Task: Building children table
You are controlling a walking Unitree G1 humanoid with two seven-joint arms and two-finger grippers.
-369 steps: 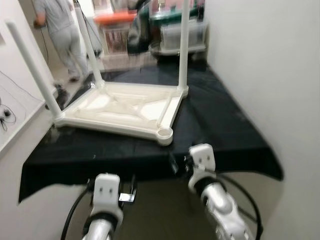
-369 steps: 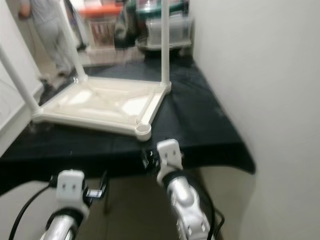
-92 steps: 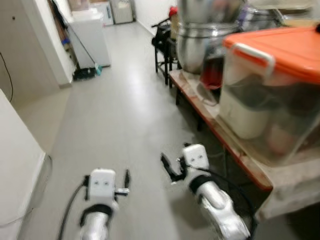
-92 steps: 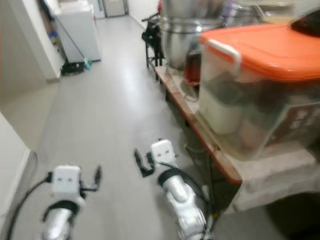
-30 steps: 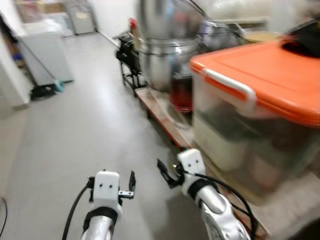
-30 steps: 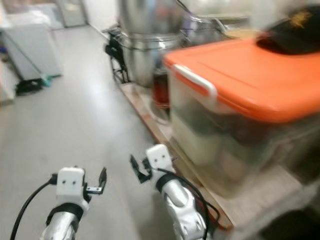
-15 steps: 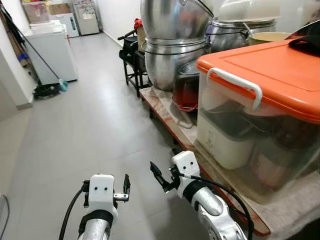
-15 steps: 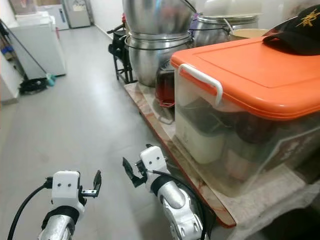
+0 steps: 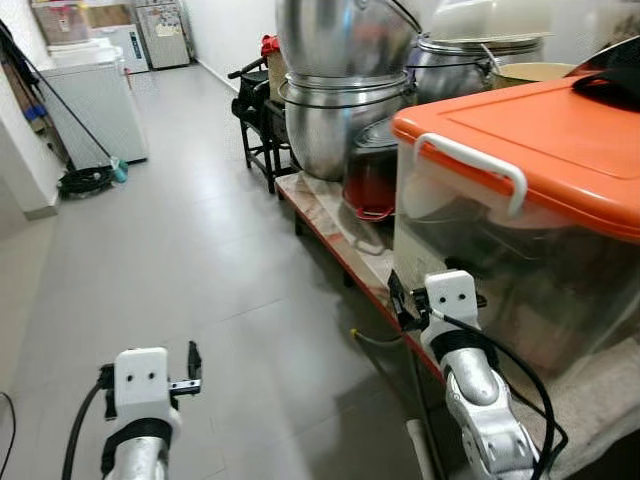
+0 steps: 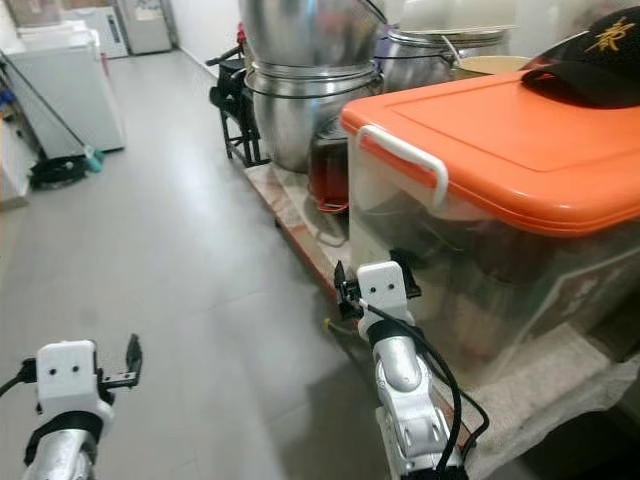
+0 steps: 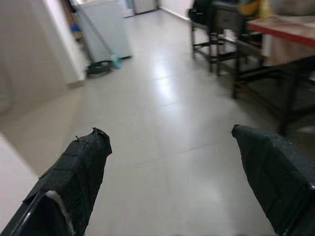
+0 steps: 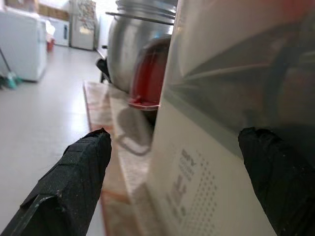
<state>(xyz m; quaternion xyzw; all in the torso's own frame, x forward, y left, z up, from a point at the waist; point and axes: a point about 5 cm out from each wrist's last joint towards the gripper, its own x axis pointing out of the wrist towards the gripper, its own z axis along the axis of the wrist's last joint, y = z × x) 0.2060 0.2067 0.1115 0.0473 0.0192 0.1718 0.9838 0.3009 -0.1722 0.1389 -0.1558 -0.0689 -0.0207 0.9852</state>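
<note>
Scene: a corridor with a grey tiled floor (image 9: 200, 260). No part of a children's table can be made out in any of the four views, so its look and place cannot be told from here.

Far left: a white appliance (image 9: 95, 95) stands against the wall, with a mop (image 9: 70, 120) leaning on it.

Left gripper (image 9: 193, 362): held high over the bare floor, well apart from all furniture. In the left wrist view its two black fingers (image 11: 78, 172) stand wide apart with only floor between them. It holds nothing and touches nothing.

Centre: a dark metal stand (image 9: 262, 110) sits at the far end of a low bench (image 9: 335, 225). On the bench rest stacked steel pots (image 9: 345, 90) and a dark red pot (image 9: 372, 180).

Right gripper (image 10: 343, 290): raised beside the bench edge, just in front of a clear storage bin (image 10: 470, 260) with an orange lid (image 10: 500, 140) and a white handle (image 10: 405, 160). In the right wrist view the fingers (image 12: 78, 172) are spread wide, with the bin wall between them in the line of sight. Whether the fingers touch the bin cannot be told. Nothing is held.

Far right: a black cap (image 10: 590, 70) lies on the orange lid.
</note>
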